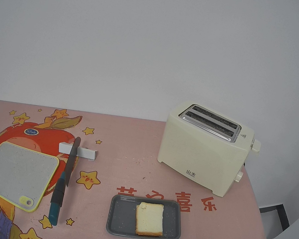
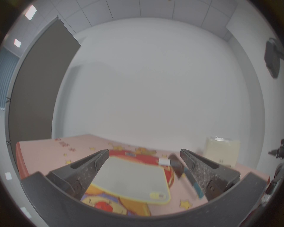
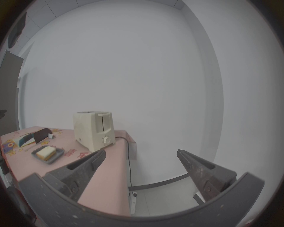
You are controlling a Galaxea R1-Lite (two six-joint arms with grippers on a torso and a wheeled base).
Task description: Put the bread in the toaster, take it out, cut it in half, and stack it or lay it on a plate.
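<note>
Near the table's [image 1: 126,148] front edge, a little right of the middle, a grey plate [image 1: 121,217] carries the bread [image 1: 149,219], one thick pale slice lying flat on the plate's right half. Behind it, toward the far right corner, stands the cream toaster [image 1: 204,150] with its two slots facing up. It is turned at a slant to the table's edges. The lever on its right end sits at the top of its track, with a round dial lower down on the same end. A dark cord [image 3: 127,153] runs from the toaster over the right edge toward the floor.

By the left edge, close to the front left corner, lies a grey cutting board [image 1: 17,175] with a yellow-green rim. Just beside the board's right side lies a knife [image 1: 63,183], its teal handle pointing to the front edge. Its dark blade reaches back across a small white rest [image 1: 89,154].

The left pincer [image 2: 144,152] hangs at the front left corner just short of the cutting board, its fingers spread wide and holding nothing. The right pincer [image 3: 140,152] hangs off the front right corner, beyond the table's right edge, likewise spread and empty. Both are well apart from the bread.
</note>
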